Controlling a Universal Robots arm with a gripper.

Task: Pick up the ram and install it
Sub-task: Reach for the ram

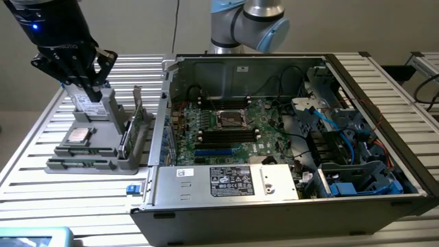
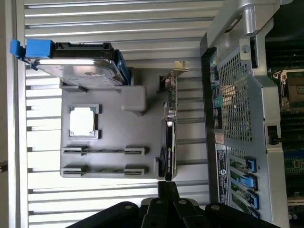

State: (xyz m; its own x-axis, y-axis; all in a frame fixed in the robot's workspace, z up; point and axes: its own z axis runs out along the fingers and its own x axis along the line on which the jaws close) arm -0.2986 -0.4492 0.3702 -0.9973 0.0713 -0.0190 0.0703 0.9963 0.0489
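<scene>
Exterior view: the black gripper [image 1: 91, 95], clenched shut, hangs over a grey parts tray [image 1: 96, 170] on the slatted metal tabletop [image 1: 41, 206]. The wrist view resolves the tray's silver hard drive [image 2: 80, 71] and square processor chip [image 2: 83, 119].

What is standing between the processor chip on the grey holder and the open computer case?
An expansion card, upright in the grey holder, beside the case. Both views show it.
</scene>
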